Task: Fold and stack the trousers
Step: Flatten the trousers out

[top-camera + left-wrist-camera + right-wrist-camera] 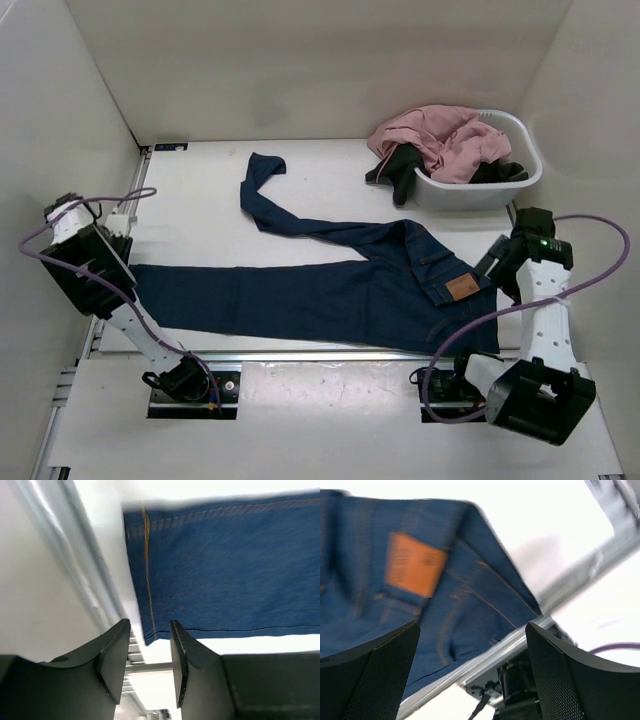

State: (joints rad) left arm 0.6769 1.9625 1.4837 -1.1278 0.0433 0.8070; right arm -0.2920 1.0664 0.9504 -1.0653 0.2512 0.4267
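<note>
- L pincer (148, 647): at the table's (200, 200) far-left edge. Fingers (114, 655) stand a narrow gap apart w/ nothing betw. them. Hem corner of the near leg shows just past the tips; can't tell if touching.
- Trousers (330, 295): dark blue denim, lying flat, mostly on the front half of the table. Long axis runs L–R across the table; hems point left, waist points right.
- Near leg (220, 300): straight, approx parallel w/ the table's front edge. Its hem (145, 570), w/ orange stitching, is at the left end beside the L arm.
- Far leg (320, 232): splits off at the seat and slants back-left. It then kinks, so its end (265, 165) points toward the back wall, left of mid-table.
- Waist: at the right end, orange-brown patch (461, 288) face up. Its near corner reaches the metal rail (320, 354) along the table front.
- R pincer (470, 650): fingers spread wide, holding nothing, hovering over the waist by the patch. Wrist view is blurred.
- Basket (530, 165): white, back-right corner, apart from the trousers. Pink garment (440, 135) heaped inside; black garment (398, 172) hangs over its left rim.
</note>
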